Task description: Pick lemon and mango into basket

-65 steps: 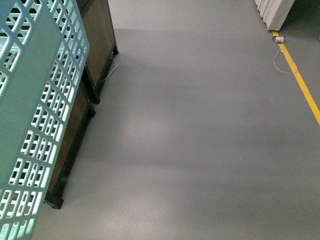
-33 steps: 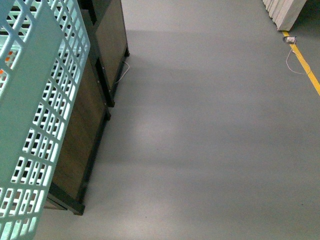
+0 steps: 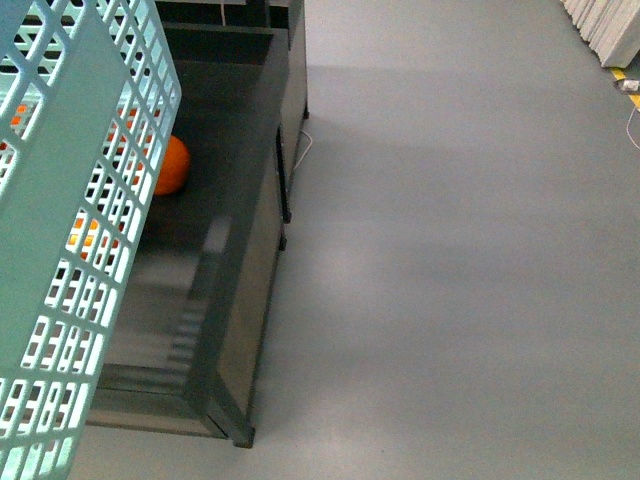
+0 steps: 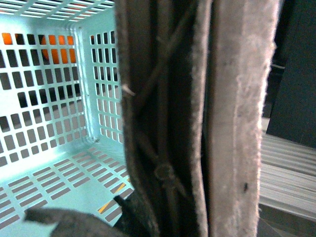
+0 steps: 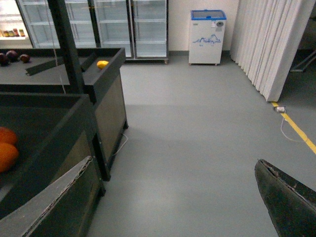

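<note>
Right wrist view | right gripper [image 5: 173, 164] spread wide, empty | yellow fruit [image 5: 102, 64], mango or lemon unclear, far off at its 11 o'clock on dark table [image 5: 49, 74] | basket [image 3: 60, 230] at my 9 o'clock | left gripper [image 4: 197, 128] unreadable | I judge right arm nearer.

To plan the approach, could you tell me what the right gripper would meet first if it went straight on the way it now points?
Probably the grey floor: the right gripper is open, and only floor shows between its fingers, with the dark display stand off to one side. Depth is unclear.
</note>
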Available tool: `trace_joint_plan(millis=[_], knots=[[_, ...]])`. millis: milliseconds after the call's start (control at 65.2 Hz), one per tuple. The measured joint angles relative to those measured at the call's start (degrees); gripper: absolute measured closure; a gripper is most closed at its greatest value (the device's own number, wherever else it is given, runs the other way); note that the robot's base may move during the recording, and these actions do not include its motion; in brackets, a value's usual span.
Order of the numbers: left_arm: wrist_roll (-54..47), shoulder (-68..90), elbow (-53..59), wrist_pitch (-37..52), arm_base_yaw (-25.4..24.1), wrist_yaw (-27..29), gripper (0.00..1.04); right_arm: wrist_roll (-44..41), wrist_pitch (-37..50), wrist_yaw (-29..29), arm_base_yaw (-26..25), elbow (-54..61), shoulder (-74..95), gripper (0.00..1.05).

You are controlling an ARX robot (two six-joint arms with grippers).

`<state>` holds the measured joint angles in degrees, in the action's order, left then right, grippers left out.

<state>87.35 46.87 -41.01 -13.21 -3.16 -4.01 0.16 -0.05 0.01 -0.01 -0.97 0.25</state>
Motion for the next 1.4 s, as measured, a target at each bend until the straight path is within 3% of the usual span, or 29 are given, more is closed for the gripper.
trace_joint_plan(millis=[1396], knots=[[0.0, 0.0, -0.2, 0.0, 0.0, -0.2, 0.91, 0.0, 0.0, 0.0, 0.0, 0.0, 0.0, 0.09]])
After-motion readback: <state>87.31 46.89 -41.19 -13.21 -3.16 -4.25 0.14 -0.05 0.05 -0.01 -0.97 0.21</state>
